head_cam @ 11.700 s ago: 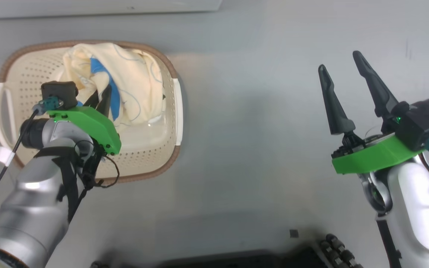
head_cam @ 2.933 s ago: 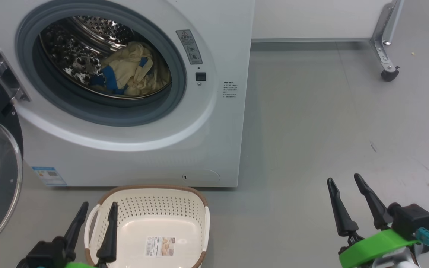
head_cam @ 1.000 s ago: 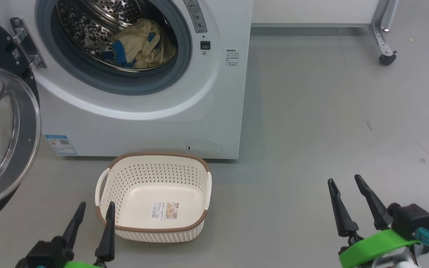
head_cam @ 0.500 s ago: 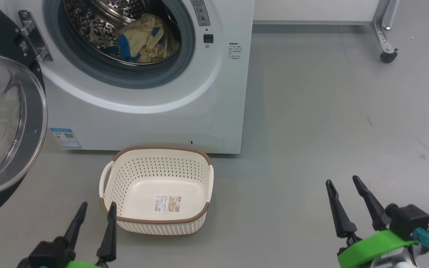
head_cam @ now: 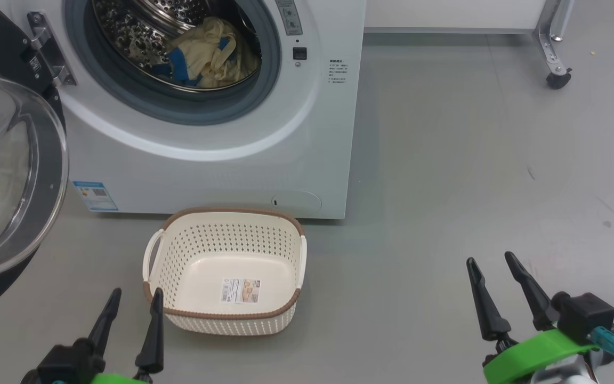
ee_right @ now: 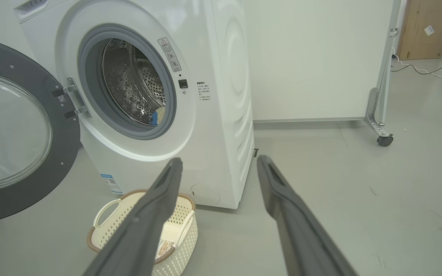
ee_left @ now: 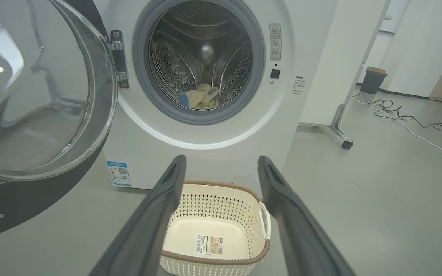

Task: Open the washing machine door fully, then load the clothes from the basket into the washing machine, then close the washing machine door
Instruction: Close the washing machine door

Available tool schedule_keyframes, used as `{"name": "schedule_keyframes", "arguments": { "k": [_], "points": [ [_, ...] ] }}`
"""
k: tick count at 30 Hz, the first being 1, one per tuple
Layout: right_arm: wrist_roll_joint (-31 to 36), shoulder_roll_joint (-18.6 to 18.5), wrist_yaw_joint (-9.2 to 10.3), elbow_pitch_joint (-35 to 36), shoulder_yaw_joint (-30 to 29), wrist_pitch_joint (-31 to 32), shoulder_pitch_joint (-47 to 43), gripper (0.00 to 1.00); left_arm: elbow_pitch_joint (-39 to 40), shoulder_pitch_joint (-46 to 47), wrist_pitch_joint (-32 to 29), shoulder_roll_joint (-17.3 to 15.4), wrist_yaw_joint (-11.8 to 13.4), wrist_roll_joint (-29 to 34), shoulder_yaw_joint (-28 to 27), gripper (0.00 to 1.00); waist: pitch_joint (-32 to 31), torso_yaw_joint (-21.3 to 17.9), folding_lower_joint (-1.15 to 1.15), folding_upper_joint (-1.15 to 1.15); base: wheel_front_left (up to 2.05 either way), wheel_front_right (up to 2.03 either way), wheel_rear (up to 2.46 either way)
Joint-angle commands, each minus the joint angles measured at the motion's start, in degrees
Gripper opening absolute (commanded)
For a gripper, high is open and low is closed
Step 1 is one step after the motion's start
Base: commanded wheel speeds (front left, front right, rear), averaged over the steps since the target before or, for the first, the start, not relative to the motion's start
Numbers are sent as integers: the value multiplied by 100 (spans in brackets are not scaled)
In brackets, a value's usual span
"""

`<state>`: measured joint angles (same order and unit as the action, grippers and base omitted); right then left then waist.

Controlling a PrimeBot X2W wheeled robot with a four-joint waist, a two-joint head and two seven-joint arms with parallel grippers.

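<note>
The washing machine (head_cam: 307, 133) (ee_left: 320, 69) (ee_right: 221, 96) stands with its door (head_cam: 51, 176) (ee_left: 102, 115) (ee_right: 67, 134) swung wide open to the left. The cream and blue clothes (head_cam: 205, 56) (ee_left: 200, 97) lie inside the steel drum. On the floor in front sits the basket (head_cam: 285, 229) (ee_left: 221, 188) (ee_right: 106, 214) with just a label sticker on its floor. My left gripper (head_cam: 135, 292) (ee_left: 221, 161) hovers open beside the basket's near left corner. My right gripper (head_cam: 491, 261) (ee_right: 219, 161) stands open over bare floor far to the right.
A white panel on a metal leg with a caster (head_cam: 555, 80) (ee_right: 384, 140) stands right of the machine. Cables (ee_left: 397, 111) and a dark bin (ee_left: 372, 78) lie further back. Grey floor (head_cam: 445, 186) stretches open on the right.
The view has shifted slightly, so machine and basket sit a touch higher and to the right. Both grippers stay open in the same places.
</note>
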<state>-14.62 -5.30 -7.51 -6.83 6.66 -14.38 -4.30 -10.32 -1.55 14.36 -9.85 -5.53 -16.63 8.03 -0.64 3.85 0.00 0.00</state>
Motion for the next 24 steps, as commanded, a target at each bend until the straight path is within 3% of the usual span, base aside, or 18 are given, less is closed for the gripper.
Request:
{"name": "schedule_keyframes", "arguments": {
  "k": [1,12,24],
  "points": [
    [-3,-83,2,154,86,-62,293,100,164,265,63,-39,-21,67,-231,100,0,0,0,0,0,0,0],
    [2,-84,2,165,53,-62,274,100,123,295,63,9,-46,111,-249,100,-14,54,0,0,0,0,0],
    [17,-84,2,199,96,-62,230,100,94,342,63,56,-49,148,-286,100,33,571,0,0,0,0,0]
  ]
}}
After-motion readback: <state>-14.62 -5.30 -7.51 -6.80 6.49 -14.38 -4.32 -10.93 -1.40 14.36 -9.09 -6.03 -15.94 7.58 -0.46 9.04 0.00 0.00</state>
